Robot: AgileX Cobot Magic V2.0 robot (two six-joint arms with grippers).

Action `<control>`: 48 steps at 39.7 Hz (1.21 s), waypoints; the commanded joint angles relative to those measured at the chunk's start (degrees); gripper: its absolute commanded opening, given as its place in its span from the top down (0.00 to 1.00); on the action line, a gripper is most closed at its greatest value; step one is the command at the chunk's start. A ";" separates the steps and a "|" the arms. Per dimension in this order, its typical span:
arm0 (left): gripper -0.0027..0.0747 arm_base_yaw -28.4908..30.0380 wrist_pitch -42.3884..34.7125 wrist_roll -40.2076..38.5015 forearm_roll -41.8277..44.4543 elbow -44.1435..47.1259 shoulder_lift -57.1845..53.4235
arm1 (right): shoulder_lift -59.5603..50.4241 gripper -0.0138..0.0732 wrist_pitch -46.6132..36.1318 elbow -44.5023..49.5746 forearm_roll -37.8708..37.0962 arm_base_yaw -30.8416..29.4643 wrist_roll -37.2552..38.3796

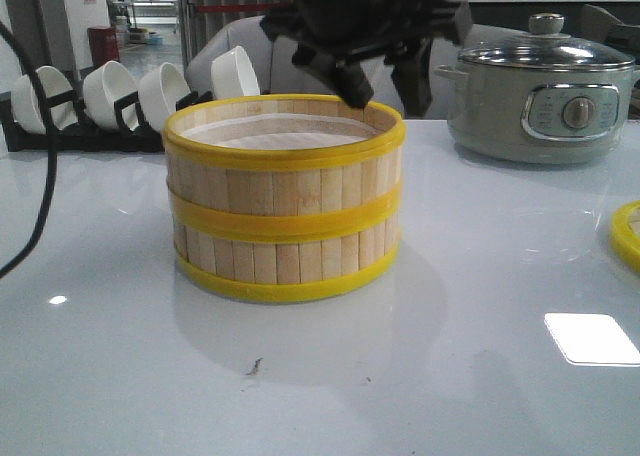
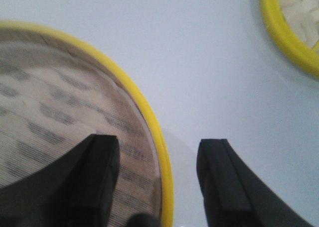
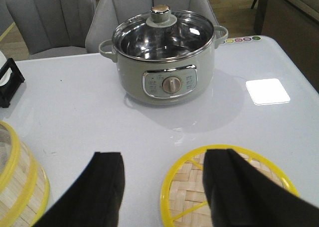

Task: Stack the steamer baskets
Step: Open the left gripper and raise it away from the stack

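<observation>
Yellow-rimmed steamer baskets [image 1: 284, 201] sit stacked two high mid-table, our left gripper [image 2: 158, 162] wide open astride the top rim, apparently letting go, while our right gripper [image 3: 163, 182] hovers open over the woven lid [image 3: 192, 187], which looks next.

Two baskets [image 1: 285, 198] are sitting stacked upright on the table, pale bamboo slats banded by yellow rims, a pale liner showing inside the top one. The left jaws are straddling the top rim, one finger inside, one outside. The woven, yellow-rimmed lid [image 3: 229, 187] is lying flat, apparently just beneath the right jaws, well apart from the stack.
</observation>
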 commanded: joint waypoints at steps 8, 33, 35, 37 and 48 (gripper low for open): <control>0.83 6.63 -3.64 0.05 3.01 -12.00 -9.61 | -0.22 0.31 -5.03 -2.37 -0.09 -0.31 0.17; 0.86 34.93 -2.18 -0.32 -1.48 2.99 -32.72 | -0.22 0.31 -4.91 -2.37 0.07 -0.26 0.17; 0.86 35.18 -3.29 -0.32 -1.37 7.05 -35.36 | -0.22 0.31 -4.91 -2.37 0.07 -0.26 0.17; 0.86 35.28 -5.13 -0.32 -1.12 12.72 -38.38 | -0.22 0.31 -4.91 -2.37 0.07 -0.26 0.17; 0.86 35.28 -16.61 -0.32 0.69 40.31 -53.57 | -0.22 0.31 -4.63 -2.37 0.12 0.44 0.17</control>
